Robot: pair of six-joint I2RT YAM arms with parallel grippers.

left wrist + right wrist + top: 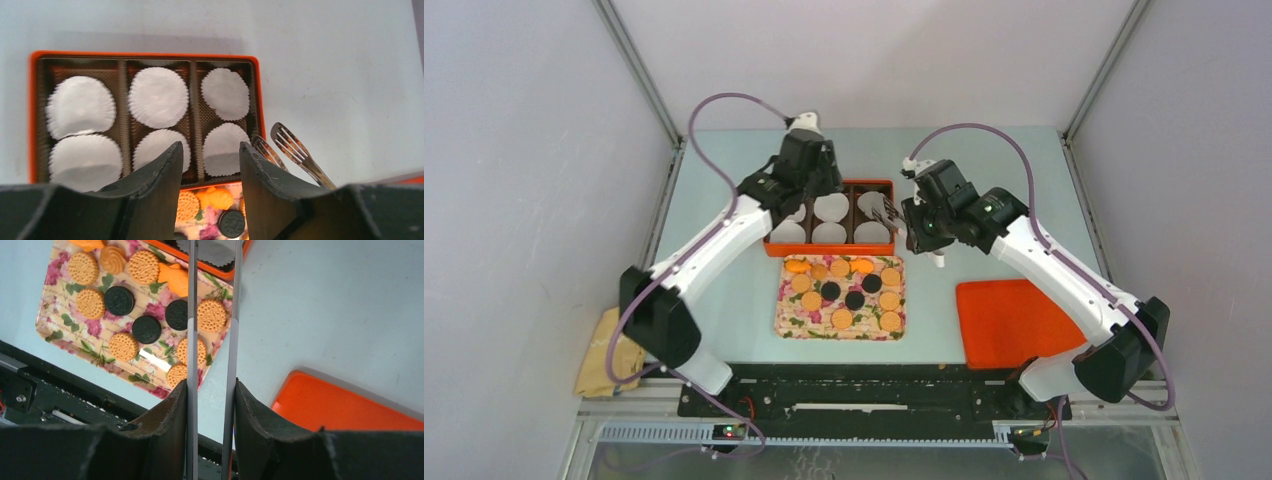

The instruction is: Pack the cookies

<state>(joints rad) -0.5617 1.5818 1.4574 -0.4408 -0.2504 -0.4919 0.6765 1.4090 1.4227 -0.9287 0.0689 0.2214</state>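
The cookies [841, 296], mostly golden-orange with a few black, lie on a floral tray [781, 322] in front of the orange box [829, 249]. The box holds several white paper cups [158, 96]. My left gripper [809, 188] hovers over the box's near edge, open and empty [210, 147]; cookies [188, 205] show between its fingers. My right gripper [921, 232] is shut on metal tongs [886, 210], whose two arms [192, 315] run from between my fingers [210, 385] over the tray's right edge toward the box. The tong tips [287, 142] hang over the right part of the box.
An orange lid [1014, 320] lies flat at the front right, also in the right wrist view [345, 410]. A tan cloth [604, 355] sits off the table's front left. Grey walls enclose the table on three sides.
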